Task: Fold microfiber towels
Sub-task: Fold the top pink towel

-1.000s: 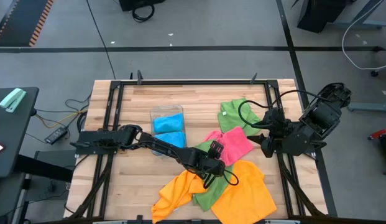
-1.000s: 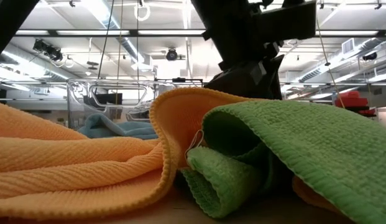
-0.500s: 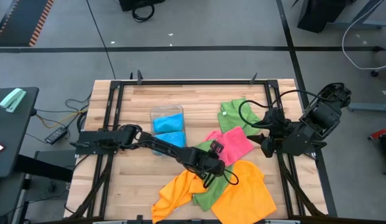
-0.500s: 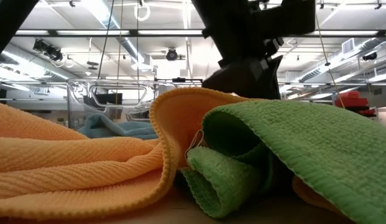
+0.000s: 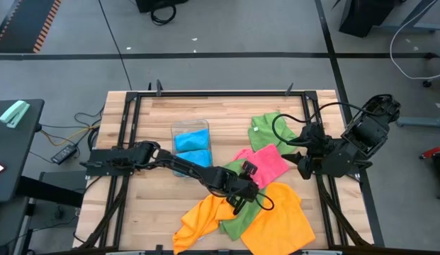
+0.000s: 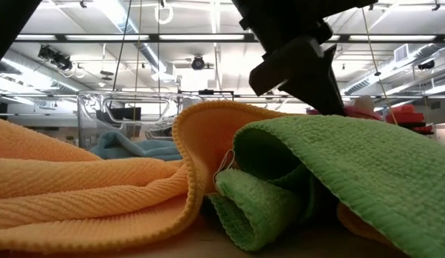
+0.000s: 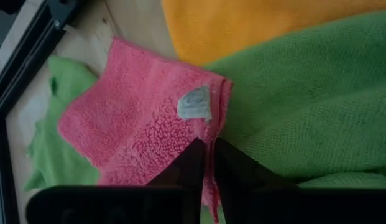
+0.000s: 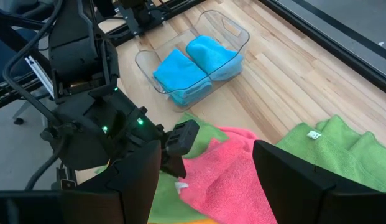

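Left gripper (image 7: 208, 163) closed since a second earlier and lifted slightly; it now pinched the pink towel (image 5: 266, 163) by its edge, just below the white label (image 7: 194, 103). Nearest the table's (image 5: 152, 212) front edge relative to that pink towel: two orange towels (image 5: 276, 216) and a green towel (image 5: 237, 216) bunched between them, the pink one overlapping the green. Another green towel (image 5: 271, 129) lay just behind the pink towel. Clear plastic tray (image 5: 190, 145) with folded blue towels (image 5: 192, 142) sat left of it. Right gripper (image 8: 208, 180) hung beside the pink towel at the table's right edge, jaws wide apart, holding nothing.
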`<action>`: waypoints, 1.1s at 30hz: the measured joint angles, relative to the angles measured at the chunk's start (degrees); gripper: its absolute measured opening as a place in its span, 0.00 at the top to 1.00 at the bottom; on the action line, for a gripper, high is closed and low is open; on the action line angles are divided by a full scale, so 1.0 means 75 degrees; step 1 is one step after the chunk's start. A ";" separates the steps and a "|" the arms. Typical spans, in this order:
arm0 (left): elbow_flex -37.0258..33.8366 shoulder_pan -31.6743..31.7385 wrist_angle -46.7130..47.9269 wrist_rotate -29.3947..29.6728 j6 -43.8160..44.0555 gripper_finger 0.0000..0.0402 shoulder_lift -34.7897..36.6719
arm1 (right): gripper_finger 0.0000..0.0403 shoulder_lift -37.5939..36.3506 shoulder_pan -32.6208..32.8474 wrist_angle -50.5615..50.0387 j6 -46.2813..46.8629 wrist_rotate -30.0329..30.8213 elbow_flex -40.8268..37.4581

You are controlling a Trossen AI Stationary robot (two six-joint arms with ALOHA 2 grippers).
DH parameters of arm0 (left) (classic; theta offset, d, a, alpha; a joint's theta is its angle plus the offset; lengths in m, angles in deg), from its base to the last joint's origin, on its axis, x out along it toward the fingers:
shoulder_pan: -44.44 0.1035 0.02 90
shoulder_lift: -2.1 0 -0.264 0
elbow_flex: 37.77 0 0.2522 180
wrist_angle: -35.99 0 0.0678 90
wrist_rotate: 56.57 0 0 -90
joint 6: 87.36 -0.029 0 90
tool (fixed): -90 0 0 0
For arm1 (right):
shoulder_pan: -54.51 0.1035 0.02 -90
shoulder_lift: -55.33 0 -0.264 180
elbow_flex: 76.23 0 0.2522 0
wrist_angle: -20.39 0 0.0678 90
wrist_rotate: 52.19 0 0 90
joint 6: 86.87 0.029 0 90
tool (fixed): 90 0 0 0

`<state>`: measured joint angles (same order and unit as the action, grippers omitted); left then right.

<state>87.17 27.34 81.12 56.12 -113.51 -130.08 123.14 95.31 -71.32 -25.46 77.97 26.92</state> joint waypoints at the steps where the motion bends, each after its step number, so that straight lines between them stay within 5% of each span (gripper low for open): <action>1: 0.0000 0.0000 0.0041 0.0000 0.0000 0.89 0.0000 | 0.35 0.0000 0.0000 0.0003 0.0000 0.0000 0.0000; 10: 0.0000 -0.0015 0.0425 -0.0003 0.0278 0.88 0.0000 | 0.35 0.0000 0.0000 0.0001 0.0008 0.0012 0.0000; 24: 0.0000 0.0023 0.1217 0.0140 0.0730 0.52 -0.0003 | 0.35 0.0000 -0.0003 0.0006 0.0015 0.0108 0.0000; 33: 0.0000 0.0073 0.1392 0.0286 0.0595 0.58 -0.0006 | 0.35 0.0000 -0.0003 0.0009 0.0015 0.0231 0.0000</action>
<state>87.17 27.89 91.56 58.27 -109.06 -130.12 123.14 95.29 -71.25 -25.35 79.70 26.92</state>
